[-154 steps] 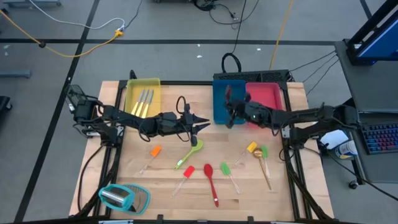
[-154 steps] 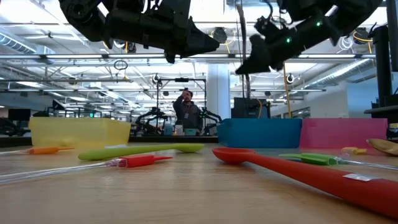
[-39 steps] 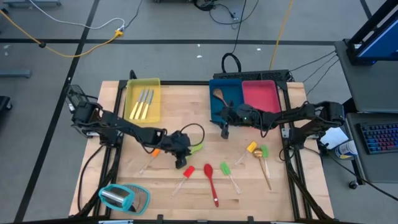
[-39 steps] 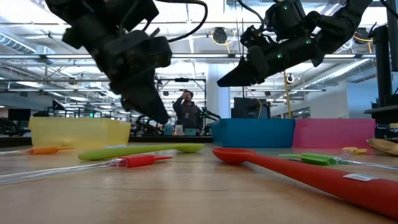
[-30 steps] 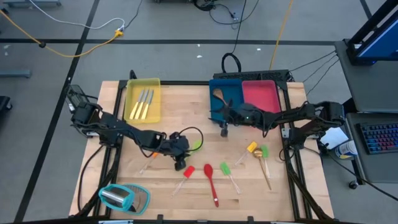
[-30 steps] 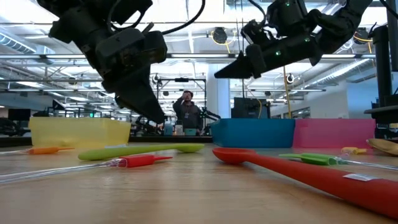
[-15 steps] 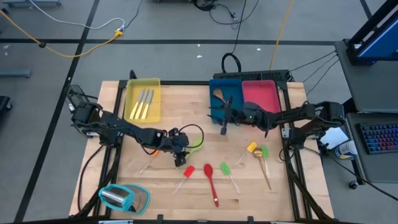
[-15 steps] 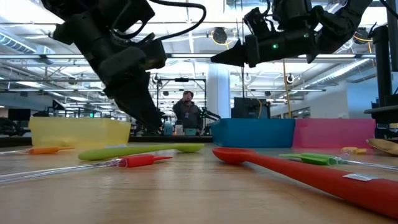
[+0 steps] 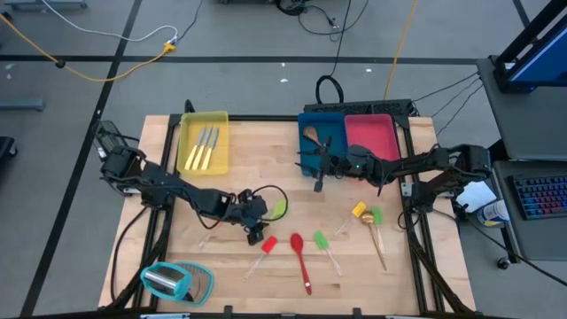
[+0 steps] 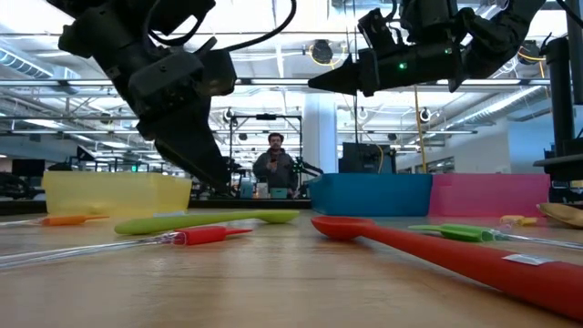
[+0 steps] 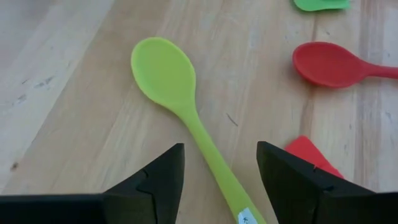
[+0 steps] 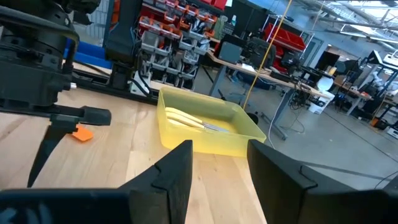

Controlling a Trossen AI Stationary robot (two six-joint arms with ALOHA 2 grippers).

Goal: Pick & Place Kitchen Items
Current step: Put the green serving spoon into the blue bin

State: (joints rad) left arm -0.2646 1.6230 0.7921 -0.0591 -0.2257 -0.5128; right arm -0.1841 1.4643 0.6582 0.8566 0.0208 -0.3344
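Observation:
A light green spoon lies flat on the wooden table among the kitchen items. My left gripper is open and slants down over its handle, one finger on either side, touching nothing; in the high view the left gripper stands just short of the spoon's bowl. My right gripper is open, holds nothing and points about level toward the table's left, raised by the blue tray's near left corner. Its wrist view shows the gap of the right gripper bare.
Near the spoon lie a red spatula, a red spoon and a green spatula. Yellow and green spatulas and a gold spoon lie right. A yellow tray holds silver cutlery, the blue tray a wooden spoon. A pink tray and a teal object also stand here.
My right gripper has tipped its fingers up from slanting down to about level, keeping its place above the table by the blue tray. The green spoon has not moved.

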